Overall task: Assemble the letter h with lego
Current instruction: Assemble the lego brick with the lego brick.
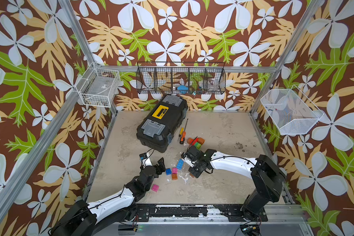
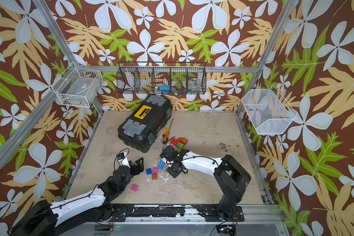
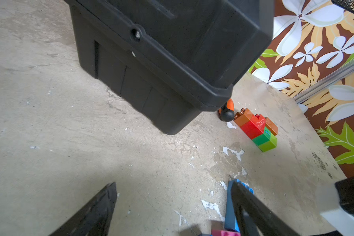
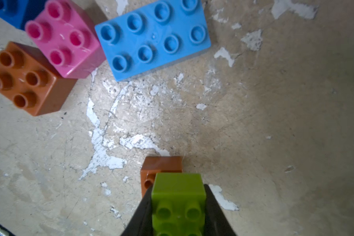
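Observation:
My right gripper is shut on a lime lego brick, held just above an orange-brown brick on the table. Beyond them lie a long light-blue brick and pink, orange-brown and blue bricks. In a top view my left gripper stands open just left of the blue brick, with nothing between its fingers. A second pink brick lies alone nearer the front. The letter h is not in view; most of the lego lies as separate bricks.
A cluster of orange-brown, red, green and lime bricks lies behind the right arm. A black toolbox stands at the back centre, with two screwdrivers beside it. Wire baskets hang on the walls.

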Robot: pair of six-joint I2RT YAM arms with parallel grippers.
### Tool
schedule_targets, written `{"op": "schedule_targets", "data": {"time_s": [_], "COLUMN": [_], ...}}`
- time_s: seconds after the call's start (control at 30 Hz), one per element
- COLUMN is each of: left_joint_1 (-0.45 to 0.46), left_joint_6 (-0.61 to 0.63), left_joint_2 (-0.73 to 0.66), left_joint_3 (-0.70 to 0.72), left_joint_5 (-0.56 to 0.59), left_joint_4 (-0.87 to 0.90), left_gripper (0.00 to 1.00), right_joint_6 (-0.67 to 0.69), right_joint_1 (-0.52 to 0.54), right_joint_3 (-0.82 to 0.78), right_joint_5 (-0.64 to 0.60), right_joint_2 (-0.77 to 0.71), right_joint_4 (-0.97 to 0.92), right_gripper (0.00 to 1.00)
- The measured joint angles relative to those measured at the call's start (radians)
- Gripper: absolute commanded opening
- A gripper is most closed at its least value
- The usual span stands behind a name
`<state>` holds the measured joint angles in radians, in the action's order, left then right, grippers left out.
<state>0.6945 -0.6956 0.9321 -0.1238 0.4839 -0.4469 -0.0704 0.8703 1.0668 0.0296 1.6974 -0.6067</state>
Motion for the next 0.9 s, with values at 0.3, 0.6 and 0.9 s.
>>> {"op": "schedule_targets", "data": {"time_s": [0.3, 0.6, 0.9], "left_joint_1": [0.000, 0.000, 0.000], "left_joint_6": [0.011, 0.014, 0.015], "left_joint_2": [0.014, 0.022, 0.022], "left_joint_3": [0.000, -0.005, -0.008], "left_joint_5": [-0.003, 0.002, 0.005], "left_joint_4": [-0.005, 0.002, 0.004], "left_gripper": [0.91, 0.91, 0.91], "right_joint_6": [0.008, 0.007, 0.006], "right_joint_1": [0.000, 0.001, 0.020], "right_joint_3": [-0.006, -0.022, 0.000], "right_joint_5": [0.053, 0.068, 0.029], "right_joint_2": [-0.022, 0.006, 0.039], "right_joint_4": [0.002, 0.021, 0.018], "right_gripper": [0.28, 0.28, 0.26]}}
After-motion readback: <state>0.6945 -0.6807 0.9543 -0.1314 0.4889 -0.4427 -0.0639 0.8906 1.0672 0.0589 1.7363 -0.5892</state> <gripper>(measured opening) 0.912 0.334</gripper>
